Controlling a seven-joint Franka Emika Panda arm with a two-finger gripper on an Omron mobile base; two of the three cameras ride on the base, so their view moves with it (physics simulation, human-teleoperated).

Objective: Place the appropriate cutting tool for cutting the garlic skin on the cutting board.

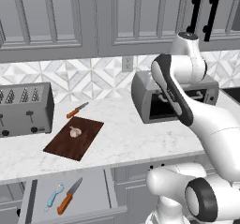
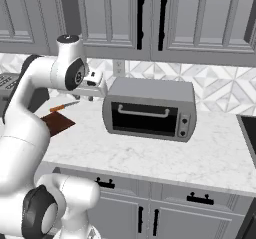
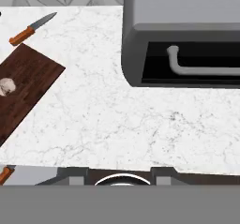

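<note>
Arm raised above the marble counter (image 1: 140,138), knife waiting in the open drawer.

From the left: a ribbed grey toaster (image 1: 24,109), then the dark wood-grain cutting board (image 1: 74,137) with the small pale garlic (image 1: 75,132) on it. A slim orange-handled knife (image 1: 77,110) lies just behind the board. Below, the drawer (image 1: 93,190) holds a light blue peeler (image 1: 54,194) beside the broad-bladed knife (image 1: 69,196). Right of these sits a boxy grey toaster oven (image 2: 149,109). Whether the jaws are wide or narrow I cannot tell; no writing is readable.
</note>
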